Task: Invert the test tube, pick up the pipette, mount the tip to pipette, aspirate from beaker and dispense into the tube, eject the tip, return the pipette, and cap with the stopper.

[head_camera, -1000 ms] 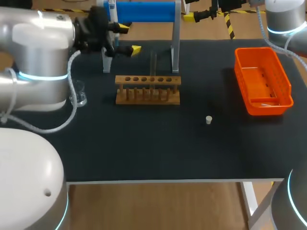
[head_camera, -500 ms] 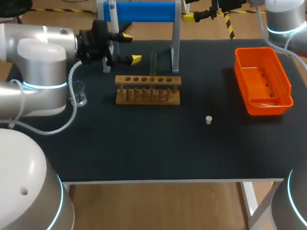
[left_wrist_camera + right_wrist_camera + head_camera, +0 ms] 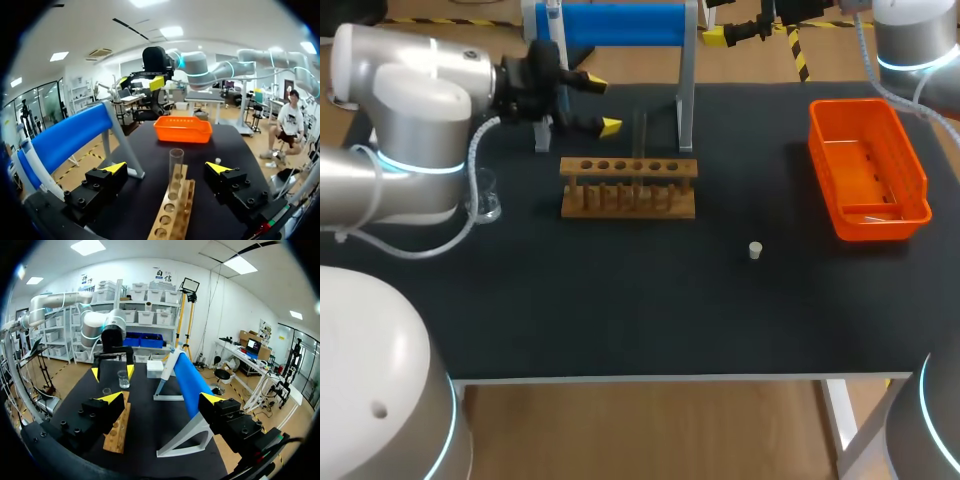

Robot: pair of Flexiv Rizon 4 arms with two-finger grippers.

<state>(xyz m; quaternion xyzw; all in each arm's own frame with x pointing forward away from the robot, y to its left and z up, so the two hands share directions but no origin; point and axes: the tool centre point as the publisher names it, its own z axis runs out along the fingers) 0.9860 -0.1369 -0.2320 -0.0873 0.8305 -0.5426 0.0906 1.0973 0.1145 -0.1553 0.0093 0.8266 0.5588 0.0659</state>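
End effector [image 3: 601,104], left, apparently nearer test tube [image 3: 175,167]; fingers [image 3: 116,168] apart

Black surface [image 3: 620,320], orange basket [image 3: 880,222] set near its right edge, blue cylinder [image 3: 620,24] held on a grey frame [image 3: 686,90] at the far edge

left tool [image 3: 598,105]: level, pointing rightward, fingers wide apart | right tool [image 3: 162,398]: fingers wide apart
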